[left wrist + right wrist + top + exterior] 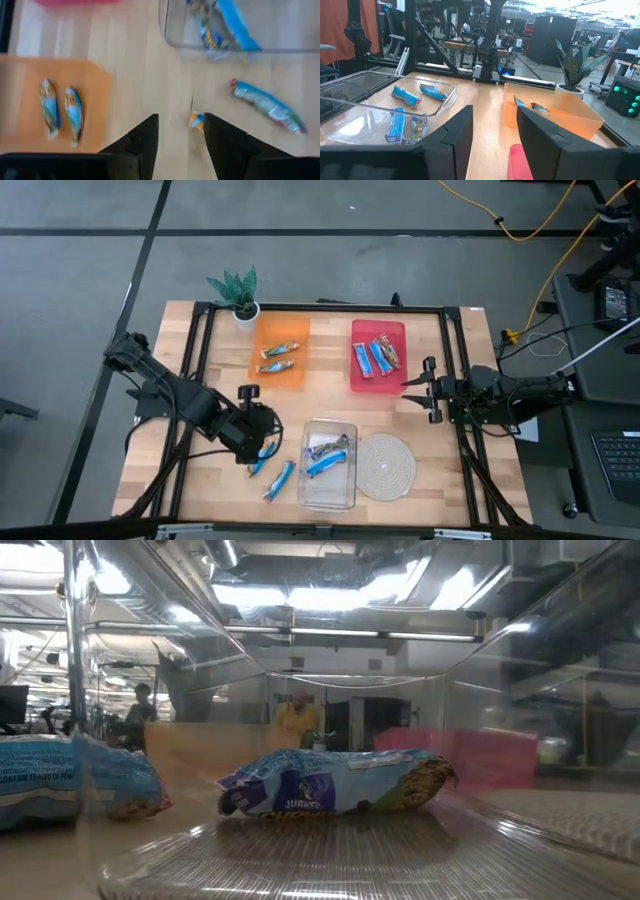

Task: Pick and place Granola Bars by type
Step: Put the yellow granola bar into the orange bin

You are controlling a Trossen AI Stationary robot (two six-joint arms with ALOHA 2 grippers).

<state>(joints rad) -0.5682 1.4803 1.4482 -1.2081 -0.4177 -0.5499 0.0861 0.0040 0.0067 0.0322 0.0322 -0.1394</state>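
Note:
Two blue-wrapped granola bars lie flat on the wood near the table's near edge, one (pixel 262 462) (pixel 196 121) partly hidden by a finger of my left gripper, the other (pixel 280 480) (pixel 267 106) beside it. My left gripper (pixel 262 442) (pixel 180 142) is open above the first bar, pointing down. More bars lie in the clear tray (pixel 345 490), among them a blue one (pixel 327 464) (pixel 335 785). The orange tray (pixel 296 375) holds two bars (pixel 61 111), and the red tray (pixel 358 385) holds three (pixel 377 356). My right gripper (pixel 420 387) (pixel 492 132) waits open near the red tray.
A round woven mat (pixel 386 465) lies right of the clear tray. A small potted plant (pixel 238 298) stands at the far left corner beside the orange tray. A black frame rail (pixel 450 350) runs around the table. Bare wood lies between the trays.

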